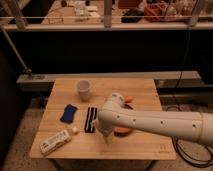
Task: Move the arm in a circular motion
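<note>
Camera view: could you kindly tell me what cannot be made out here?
Orange bowl: mostly hidden behind the glossy white robot arm, camera view.
Arm's base: cut off by the right edge.
Gripper, at the arm's tip over the wooden table's front: open or shut, cannot tell.

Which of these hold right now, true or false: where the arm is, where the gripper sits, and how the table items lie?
1. The arm extends from the right, across the orange bowl. True.
2. The gripper hangs over the white cup. False: it points down near the table's front edge, right of the black striped item.
3. The bottle lies on its side, front left. True.
4. The blue cloth sits inside the bowl. False: it lies on the table.
</note>
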You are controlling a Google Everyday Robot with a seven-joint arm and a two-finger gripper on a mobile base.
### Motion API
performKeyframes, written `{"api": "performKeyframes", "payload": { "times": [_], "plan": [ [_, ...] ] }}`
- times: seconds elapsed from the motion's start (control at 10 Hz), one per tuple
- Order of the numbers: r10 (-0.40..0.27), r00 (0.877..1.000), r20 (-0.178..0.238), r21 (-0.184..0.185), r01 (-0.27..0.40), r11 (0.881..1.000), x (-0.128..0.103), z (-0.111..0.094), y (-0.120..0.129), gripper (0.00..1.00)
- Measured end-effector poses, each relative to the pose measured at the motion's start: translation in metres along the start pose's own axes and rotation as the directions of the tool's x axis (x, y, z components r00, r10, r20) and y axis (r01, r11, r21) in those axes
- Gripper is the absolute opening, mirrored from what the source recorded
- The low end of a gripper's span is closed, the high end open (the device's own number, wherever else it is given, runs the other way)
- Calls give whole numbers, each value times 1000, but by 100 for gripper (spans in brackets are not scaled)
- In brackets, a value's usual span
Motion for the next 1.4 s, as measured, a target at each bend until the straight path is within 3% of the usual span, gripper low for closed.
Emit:
{"api": "performKeyframes", "payload": {
  "times": [0.2, 0.4, 0.6, 0.8, 1.1, 1.4],
  "plan": [
    [-2, 1000, -12, -6, 1, 1000, 14, 9, -35, 80],
    [24, 999, -28, 1, -24, 1000, 51, 13, -68, 80],
    [54, 997, -51, 18, -53, 998, 92, 6, -82, 80],
    [96, 991, -88, 24, -95, 995, 138, -4, -77, 80],
    [162, 977, -137, 4, -163, 987, 198, -6, -68, 80],
    [270, 947, -172, -38, -281, 959, 259, 0, -39, 80]
  ]
}}
